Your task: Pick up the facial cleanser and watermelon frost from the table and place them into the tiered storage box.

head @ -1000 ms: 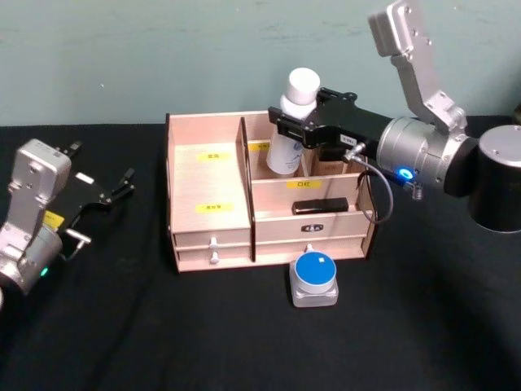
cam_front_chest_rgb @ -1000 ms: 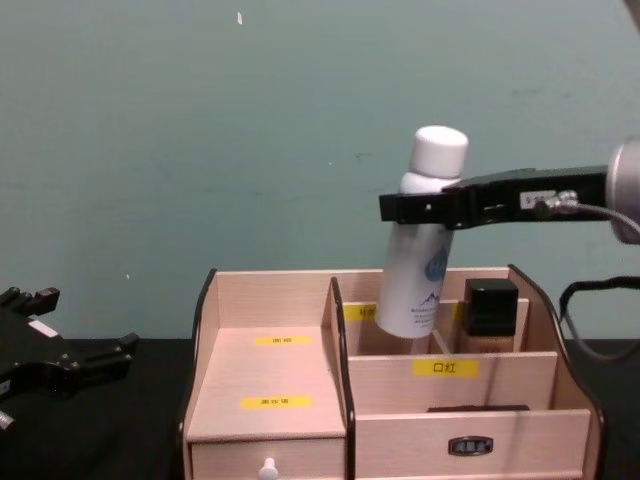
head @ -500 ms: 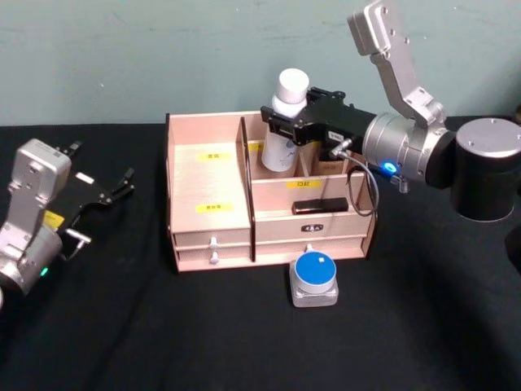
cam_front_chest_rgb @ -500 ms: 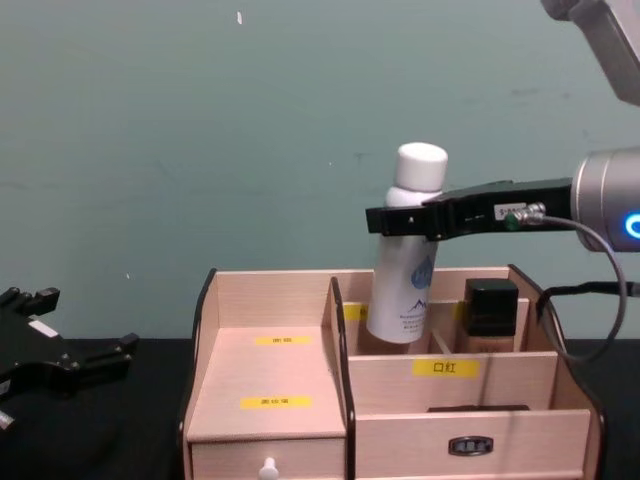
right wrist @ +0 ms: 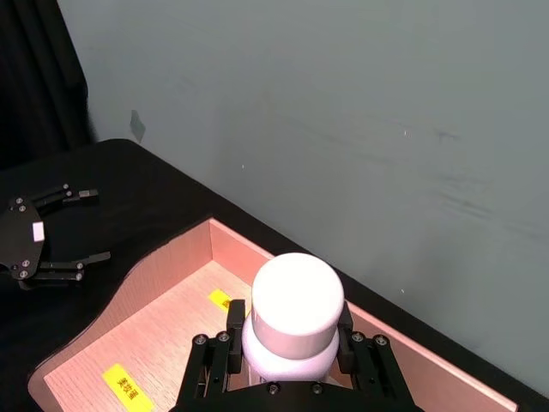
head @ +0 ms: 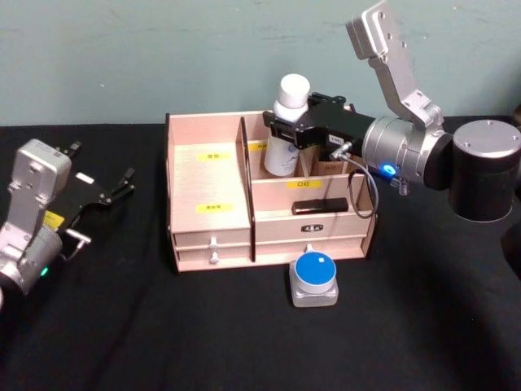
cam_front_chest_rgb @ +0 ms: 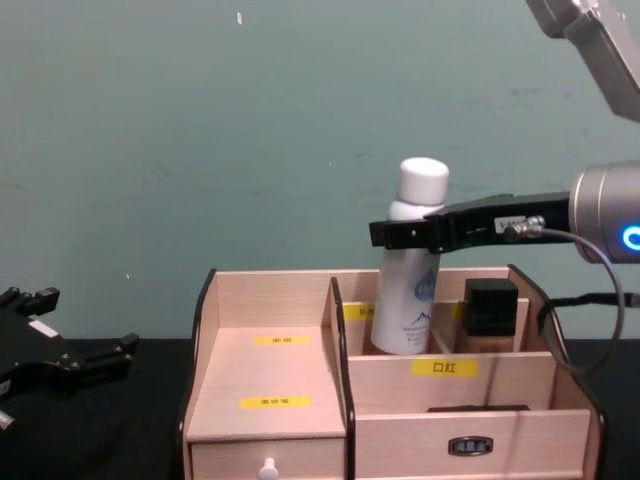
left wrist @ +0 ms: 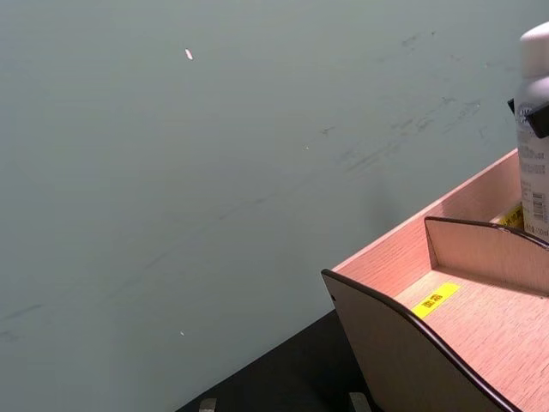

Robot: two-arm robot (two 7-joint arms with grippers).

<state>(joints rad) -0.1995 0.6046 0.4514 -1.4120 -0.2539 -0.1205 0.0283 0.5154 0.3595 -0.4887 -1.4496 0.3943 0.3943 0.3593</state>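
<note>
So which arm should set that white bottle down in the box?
Right. The right gripper holds the white bottle by its neck, base already inside the tiered storage box; the left gripper sits open, far off.

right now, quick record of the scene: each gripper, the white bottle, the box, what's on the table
right gripper: shut on white bottle's neck
white bottle: nearly upright, lower end inside a back compartment
wooden box: both drawers shut
left gripper: open, idle, left of wooden box
on table: blue-topped container, in front of wooden box

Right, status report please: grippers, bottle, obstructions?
Right gripper shut on white bottle, in tiered storage box rear compartment. Left gripper open, parked left. Black-capped jar alongside.
</note>
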